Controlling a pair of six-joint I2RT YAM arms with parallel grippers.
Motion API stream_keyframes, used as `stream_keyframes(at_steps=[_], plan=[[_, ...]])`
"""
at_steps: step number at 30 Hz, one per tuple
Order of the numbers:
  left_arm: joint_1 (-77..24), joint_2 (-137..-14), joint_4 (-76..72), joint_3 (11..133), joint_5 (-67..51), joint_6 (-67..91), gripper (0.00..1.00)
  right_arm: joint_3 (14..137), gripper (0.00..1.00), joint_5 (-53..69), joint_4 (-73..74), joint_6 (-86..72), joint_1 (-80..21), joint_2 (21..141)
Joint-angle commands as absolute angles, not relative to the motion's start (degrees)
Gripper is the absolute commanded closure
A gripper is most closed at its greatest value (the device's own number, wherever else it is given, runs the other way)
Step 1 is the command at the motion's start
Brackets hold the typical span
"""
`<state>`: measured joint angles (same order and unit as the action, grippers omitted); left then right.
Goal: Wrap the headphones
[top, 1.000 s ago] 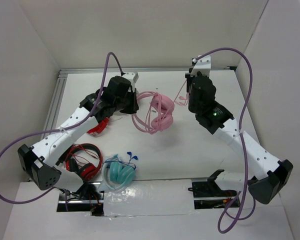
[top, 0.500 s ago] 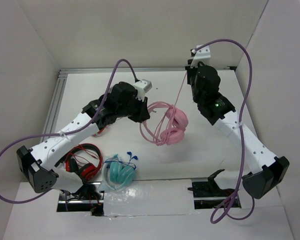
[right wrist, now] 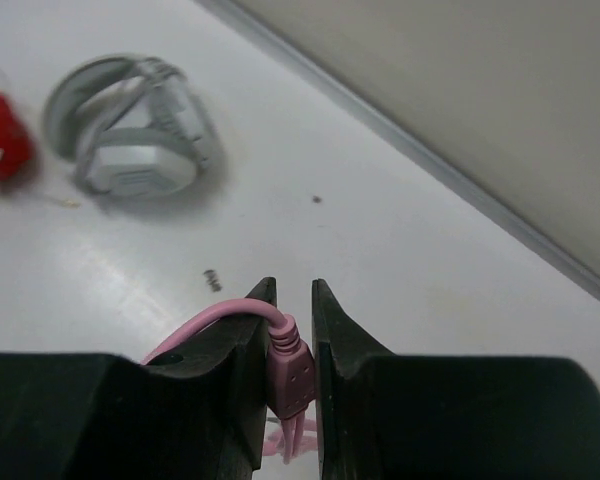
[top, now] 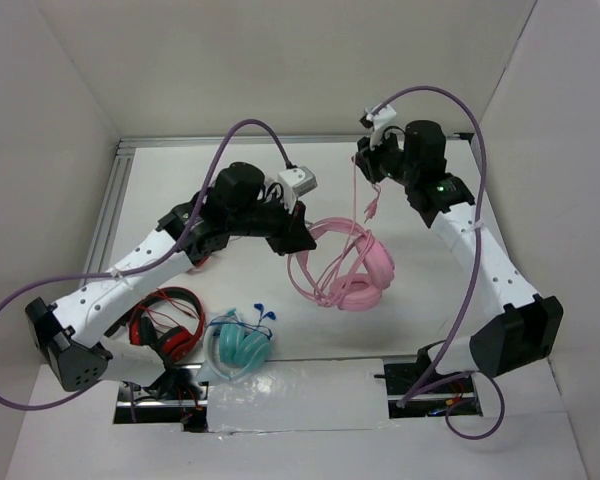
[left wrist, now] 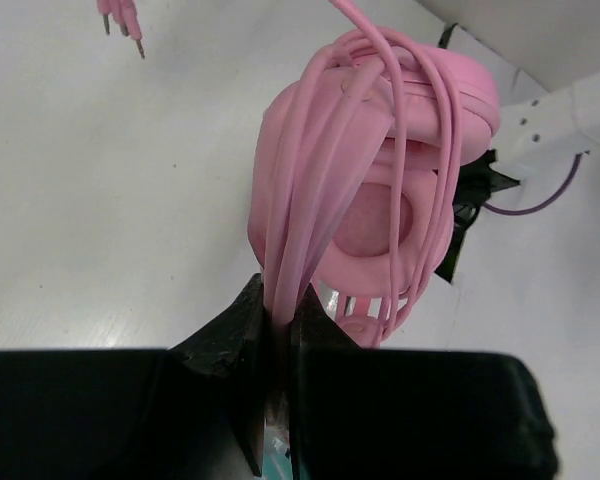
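The pale-pink headphones (top: 362, 272) hang in the air over the middle of the table, with cable loops wound around the earcups. My left gripper (top: 298, 240) is shut on the headband and the cable strands lying on it. In the left wrist view the headphones (left wrist: 380, 200) hang just beyond the gripper (left wrist: 278, 300). My right gripper (top: 366, 165) is raised at the back and shut on the pink cable's junction piece (right wrist: 292, 375). The cable's plugs (top: 370, 210) dangle below the gripper and also show in the left wrist view (left wrist: 120, 15).
Red-and-black headphones (top: 165, 325) and teal headphones (top: 240, 345) lie at the front left. A red object (top: 195, 258) sits under the left arm. A grey-white round object (right wrist: 130, 130) lies on the table in the right wrist view. White walls enclose the table.
My left gripper has lifted the pink headphones and carried them right and nearer. My right gripper has swung left and down with the cable end.
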<state>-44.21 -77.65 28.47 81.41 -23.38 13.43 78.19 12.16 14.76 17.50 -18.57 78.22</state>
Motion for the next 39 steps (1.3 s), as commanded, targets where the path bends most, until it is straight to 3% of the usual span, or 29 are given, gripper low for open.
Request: stream_keyframes(at_steps=[1,6,13,21,26,28,29,31,35,36,39], plan=[[-44.8,-71.8,21.8,86.3,-37.7,11.0,1.00,79.5,0.94,39.5,18.7,22.2,-13.3,80.4],[-44.1,-72.6,22.4,92.0,-41.1,11.9,1.00,81.6,0.89,59.1,26.6,27.5,-8.2,88.0],[-43.7,-73.6,21.9,97.6,-40.5,15.4,1.00,79.8,0.81,72.6,31.9,33.5,-7.0,94.0],[-39.0,-77.6,21.6,105.9,-42.3,22.7,1.00,73.4,0.73,75.9,33.7,37.3,-9.8,94.8],[-36.4,-79.4,22.2,110.8,-44.0,26.2,1.00,71.6,0.67,73.6,30.2,31.1,-10.6,95.8],[-35.3,-79.6,22.1,111.7,-44.1,27.5,1.00,68.6,0.68,65.8,19.9,22.3,-12.1,93.4],[-34.8,-79.7,22.0,112.6,-43.9,28.0,1.00,66.7,0.68,55.5,15.5,18.8,-14.5,91.9],[-33.1,-79.3,21.5,113.3,-43.5,29.7,1.00,61.3,0.75,50.0,4.7,10.8,-16.3,87.2],[-31.1,-78.1,19.1,112.9,-45.4,31.8,1.00,62.0,0.80,49.6,4.8,9.3,-17.0,88.1],[-30.3,-77.8,18.7,112.9,-46.0,32.8,1.00,61.9,0.88,50.3,4.0,8.7,-17.2,88.9],[-29.7,-77.8,18.2,113.4,-46.7,33.1,1.00,58.2,0.95,51.3,-3.0,6.2,-18.1,88.3]])
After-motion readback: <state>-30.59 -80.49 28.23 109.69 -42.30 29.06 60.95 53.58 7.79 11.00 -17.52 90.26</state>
